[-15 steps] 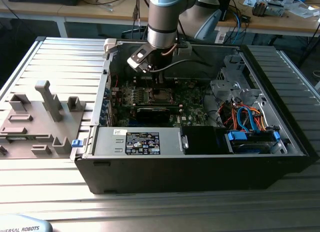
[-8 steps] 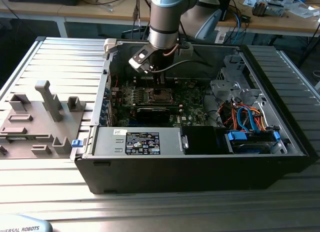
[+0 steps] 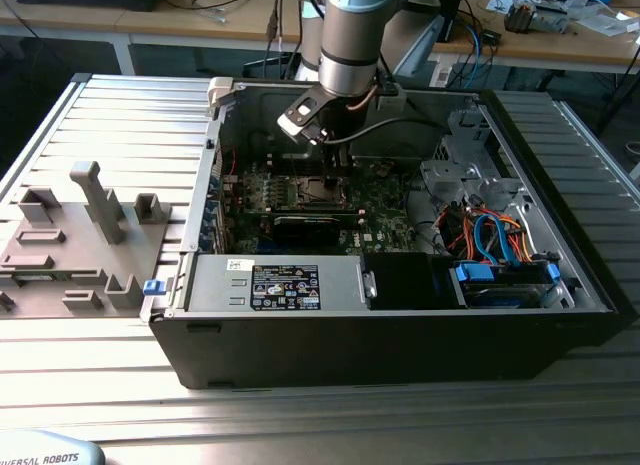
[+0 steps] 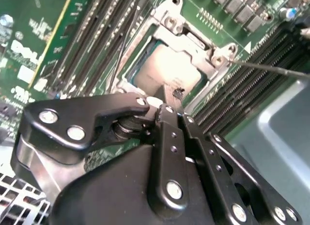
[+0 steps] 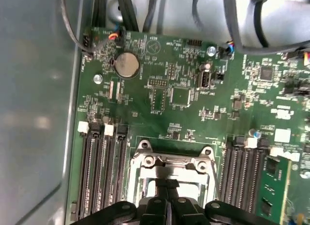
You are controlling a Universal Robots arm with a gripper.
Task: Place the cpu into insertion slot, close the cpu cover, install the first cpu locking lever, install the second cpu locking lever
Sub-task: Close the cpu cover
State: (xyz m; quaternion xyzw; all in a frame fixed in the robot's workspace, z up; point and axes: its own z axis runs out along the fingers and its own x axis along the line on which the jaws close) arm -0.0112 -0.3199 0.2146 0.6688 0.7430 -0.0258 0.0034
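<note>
Arm is down inside the open computer case, over the green motherboard. The gripper hangs directly above the insertion slot, with its two fingers brought together along one seam and nothing seen between them. The cpu lies flat in the slot with its dull silver top up and is not held. The cpu cover appears to lie down around the chip, the chip showing through its window. Whether it is fully seated cannot be told. A thin wire locking lever runs out from the socket corner across the memory slots and looks unlatched. Judgement: placement is done, the cover is down or nearly so, and the work stands at the first locking lever. That step would call for a fine contact on a very thin wire. The closed fingertips would have to push it sideways and down under its catch without slipping onto the chip or the neighbouring slots.
</note>
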